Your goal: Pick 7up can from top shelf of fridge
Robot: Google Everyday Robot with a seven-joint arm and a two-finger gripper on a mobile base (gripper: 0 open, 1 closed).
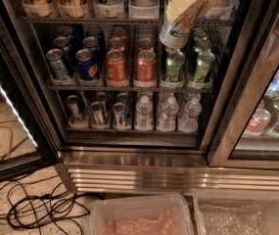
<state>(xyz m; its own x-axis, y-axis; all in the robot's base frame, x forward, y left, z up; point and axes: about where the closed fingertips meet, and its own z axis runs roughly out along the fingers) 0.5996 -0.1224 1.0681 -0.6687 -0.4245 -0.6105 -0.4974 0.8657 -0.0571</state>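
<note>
Just in front of the top shelf (pixel 80 19), the gripper (pixel 190 12) clasps the 7up can (pixel 174 35) between its fingers (pixel 182 1); the can tilts, base hanging below the shelf's rail.

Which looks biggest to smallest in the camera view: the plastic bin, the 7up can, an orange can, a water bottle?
1. Clear plastic bin.
2. 7up can, held tilted by the gripper at the top, nearer the camera.
3. Orange can and water bottle: too alike to rank.
</note>
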